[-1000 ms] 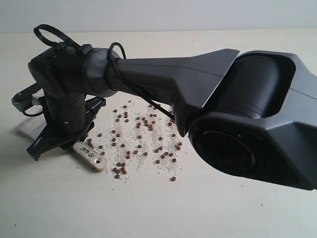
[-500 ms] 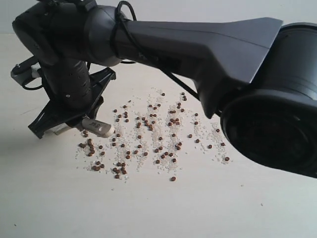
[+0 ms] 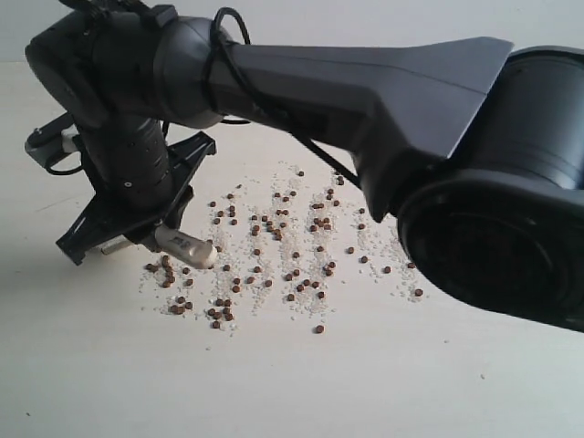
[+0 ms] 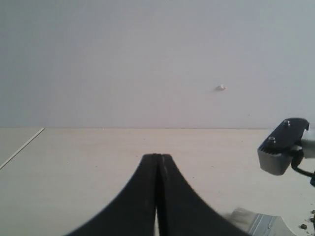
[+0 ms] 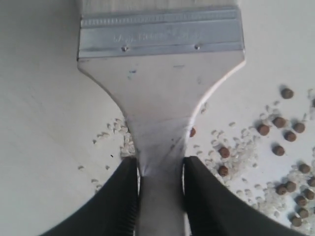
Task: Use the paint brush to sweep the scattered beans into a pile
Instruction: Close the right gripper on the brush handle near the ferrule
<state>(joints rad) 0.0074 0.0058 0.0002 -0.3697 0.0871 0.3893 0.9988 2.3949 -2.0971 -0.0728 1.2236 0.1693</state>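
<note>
The paint brush point(image 5: 160, 88) has a cream handle, a silver band and pale bristles at the frame's edge. My right gripper point(image 5: 160, 167) is shut on its narrow handle, one finger on each side. In the exterior view that gripper point(image 3: 137, 235) hangs at the left end of the spill, with the handle end point(image 3: 187, 248) sticking out toward the beans point(image 3: 274, 246). These dark reddish-brown pellets lie scattered among whitish crumbs, and some show beside the handle point(image 5: 275, 123). My left gripper point(image 4: 157, 157) is shut and empty, high over bare table; the brush's band point(image 4: 263, 225) shows in its corner.
The right arm's bulky black forearm point(image 3: 474, 182) crosses the exterior view from the right and hides the table behind it. A grey wrist fitting point(image 4: 283, 152) of that arm shows in the left wrist view. The pale table point(image 3: 292, 383) runs bare along the front, and a light wall stands behind.
My right arm has lifted and shifted, carrying the brush up and slightly right. The handle end now sits higher, and a small cluster of beans shows below it. The left gripper stays shut.
</note>
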